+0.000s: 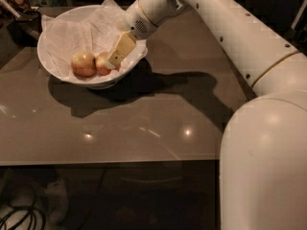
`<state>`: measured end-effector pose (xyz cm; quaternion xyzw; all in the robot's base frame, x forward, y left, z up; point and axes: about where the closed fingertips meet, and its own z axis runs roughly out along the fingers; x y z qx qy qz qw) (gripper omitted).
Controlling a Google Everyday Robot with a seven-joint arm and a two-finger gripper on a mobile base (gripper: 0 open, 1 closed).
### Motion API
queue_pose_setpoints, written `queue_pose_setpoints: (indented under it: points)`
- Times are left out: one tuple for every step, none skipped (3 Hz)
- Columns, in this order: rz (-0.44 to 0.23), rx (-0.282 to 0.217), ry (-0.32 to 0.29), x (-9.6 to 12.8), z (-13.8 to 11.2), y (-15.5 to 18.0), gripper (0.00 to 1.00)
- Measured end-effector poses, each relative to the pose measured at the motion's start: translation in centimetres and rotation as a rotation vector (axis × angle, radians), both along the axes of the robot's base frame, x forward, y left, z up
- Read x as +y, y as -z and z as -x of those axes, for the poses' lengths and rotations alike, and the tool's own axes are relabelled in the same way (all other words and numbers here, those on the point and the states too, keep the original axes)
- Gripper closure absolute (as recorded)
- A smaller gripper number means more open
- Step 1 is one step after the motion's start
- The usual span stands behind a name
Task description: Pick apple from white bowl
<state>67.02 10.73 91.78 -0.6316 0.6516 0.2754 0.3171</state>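
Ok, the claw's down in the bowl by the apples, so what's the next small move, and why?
Probably ease the claw slightly lower onto the smaller apple. Its tip sits against that apple's right side inside the bowl, and the larger apple lies close on the left. A short, straight descent seems least likely to nudge the wrong one. No grip on the apple shows yet.

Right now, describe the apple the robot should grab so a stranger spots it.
Find the paper-lined white bowl on the table. Of the two fruits inside, the apple wanted is the smaller one, next to the claw, not its larger neighbour.
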Motion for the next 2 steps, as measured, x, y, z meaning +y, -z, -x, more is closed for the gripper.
queue_pose_setpoints:
  points:
    - [-0.001,-0.013,0.032,-0.17,-0.46,0.42,0.00]
    - [0.006,-0.020,0.067,-0.32,-0.86,0.85,0.18]
